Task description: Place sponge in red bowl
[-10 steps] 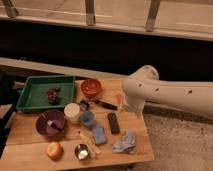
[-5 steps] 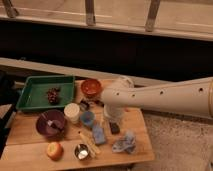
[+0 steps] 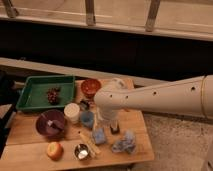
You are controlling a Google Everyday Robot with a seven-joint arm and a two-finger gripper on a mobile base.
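Here, claw (image 3: 106, 125) just above blocky blue sponge (image 3: 98, 136); round red bowl (image 3: 90, 87) apart; grip unclear.

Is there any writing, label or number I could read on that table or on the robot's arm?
None: no text shows on the table, the red bowl, the sponge or the arm.
The gripper reaches down at the table's middle, near the sponge.

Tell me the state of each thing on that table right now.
red bowl: upright, no sponge inside.
sponge: flat on the table, not held.
gripper: low over the table, just right of the sponge.
green tray: holds a dark cluster.
purple bowl: upright, something inside.
white cup: upright.
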